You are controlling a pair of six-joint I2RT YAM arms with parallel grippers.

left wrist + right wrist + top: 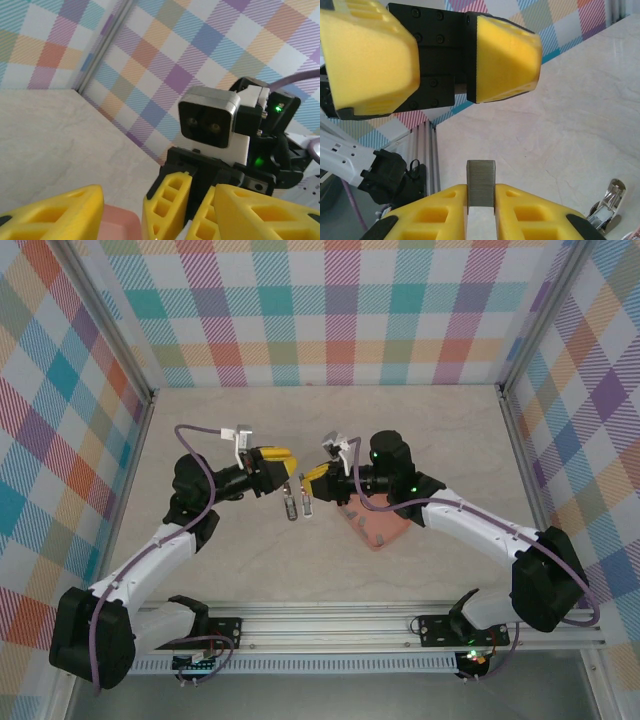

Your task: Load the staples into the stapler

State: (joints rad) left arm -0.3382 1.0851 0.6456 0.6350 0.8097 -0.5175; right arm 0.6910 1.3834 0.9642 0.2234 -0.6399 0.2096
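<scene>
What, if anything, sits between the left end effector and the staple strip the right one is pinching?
Nothing visible does. In the right wrist view the staples stand upright, pinched in the right end effector. The left end effector faces them with its jaws apart and only open space between.

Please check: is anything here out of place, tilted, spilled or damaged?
Nothing looks spilled or damaged. One thing stands out: a strip of staples is pinched upright in the right jaws, held in the air over the table and facing the open left jaws.
</scene>
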